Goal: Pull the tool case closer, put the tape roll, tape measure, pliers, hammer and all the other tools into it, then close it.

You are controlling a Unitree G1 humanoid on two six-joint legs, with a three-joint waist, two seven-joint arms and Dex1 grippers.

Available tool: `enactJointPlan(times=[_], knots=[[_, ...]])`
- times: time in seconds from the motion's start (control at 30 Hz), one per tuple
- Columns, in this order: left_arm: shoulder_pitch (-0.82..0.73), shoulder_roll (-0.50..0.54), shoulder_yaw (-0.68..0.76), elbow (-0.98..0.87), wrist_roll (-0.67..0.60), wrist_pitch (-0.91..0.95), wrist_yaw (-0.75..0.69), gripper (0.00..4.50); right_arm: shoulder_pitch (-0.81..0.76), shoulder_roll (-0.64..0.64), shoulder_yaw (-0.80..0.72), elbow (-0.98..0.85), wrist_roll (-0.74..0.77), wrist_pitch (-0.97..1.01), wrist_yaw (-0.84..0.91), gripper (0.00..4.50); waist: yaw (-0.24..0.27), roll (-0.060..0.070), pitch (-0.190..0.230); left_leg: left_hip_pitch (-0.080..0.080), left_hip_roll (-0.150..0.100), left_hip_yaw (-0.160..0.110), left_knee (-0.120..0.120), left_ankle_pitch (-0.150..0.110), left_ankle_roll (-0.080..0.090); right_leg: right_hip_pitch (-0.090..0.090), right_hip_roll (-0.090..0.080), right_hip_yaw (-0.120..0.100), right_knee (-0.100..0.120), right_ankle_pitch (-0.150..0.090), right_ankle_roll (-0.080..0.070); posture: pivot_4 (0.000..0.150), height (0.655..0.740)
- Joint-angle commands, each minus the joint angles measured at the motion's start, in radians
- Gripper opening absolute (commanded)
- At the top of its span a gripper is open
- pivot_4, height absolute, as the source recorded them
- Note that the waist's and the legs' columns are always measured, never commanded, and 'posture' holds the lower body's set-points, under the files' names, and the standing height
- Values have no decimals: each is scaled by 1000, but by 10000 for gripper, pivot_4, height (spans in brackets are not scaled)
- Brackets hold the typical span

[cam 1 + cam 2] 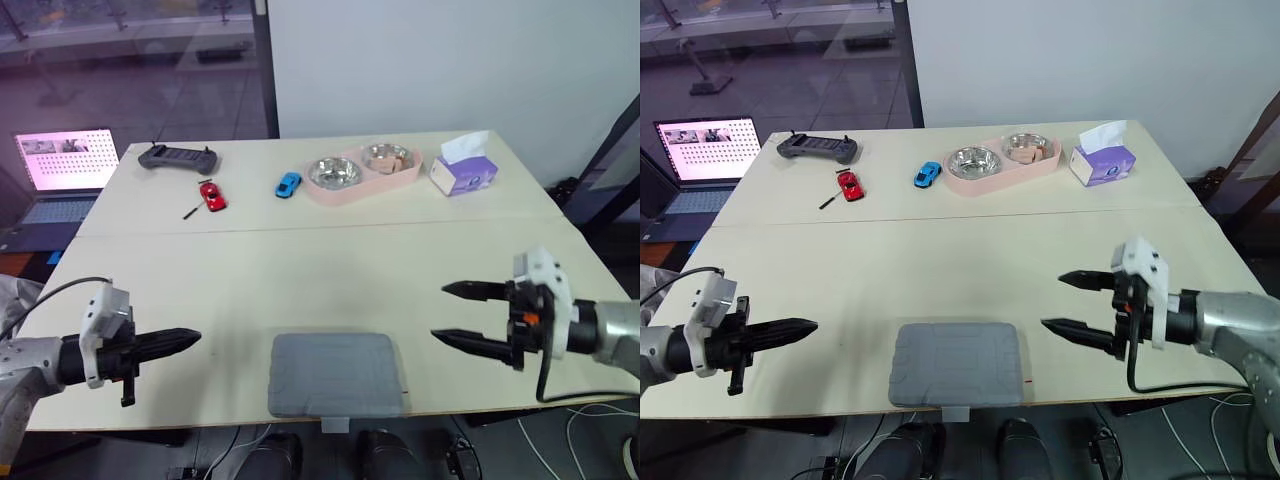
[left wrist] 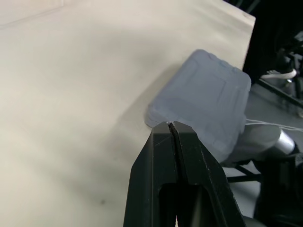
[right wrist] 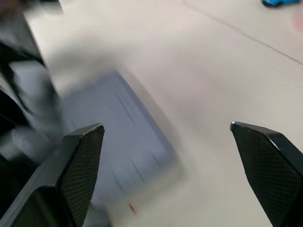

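Observation:
The grey tool case [image 1: 335,373] lies shut and flat at the table's front edge, between my two arms; it also appears in the left wrist view [image 2: 208,108] and the right wrist view [image 3: 118,137]. My left gripper [image 1: 190,340] is shut with nothing in it, a short way left of the case and pointing at it. My right gripper [image 1: 445,312] is open wide and empty, just right of the case, its fingers [image 1: 470,291] pointing toward the case. The two black pads of the left gripper [image 2: 173,124] meet tip to tip.
At the back of the table lie a black controller [image 1: 178,157], a red toy car [image 1: 212,195], a blue toy car [image 1: 288,184], a pink tray [image 1: 345,190] with two steel bowls and a tissue box [image 1: 463,172]. A laptop [image 1: 60,175] sits off the left edge.

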Motion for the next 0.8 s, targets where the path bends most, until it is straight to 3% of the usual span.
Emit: enactJointPlan(times=[0.03,0.23,0.8], knots=[[20,-1,62,-24,-2,-26,12,0,71,-7,-43,41,-131,-196,58,44729,-1,0,0,0,1,1,0,0,0,0,0,0,0,1,-1,1500,7370],[32,2,90,-31,-9,-18,34,0,160,21,-106,195,-256,-416,80,44729,3,0,0,1,2,3,2,0,0,1,0,0,0,0,-3,1500,7370],[4,-28,44,-20,66,-89,75,0,163,35,-113,239,-212,-436,110,44729,2,0,1,1,2,2,3,0,0,1,0,0,0,1,-4,1500,7370]])
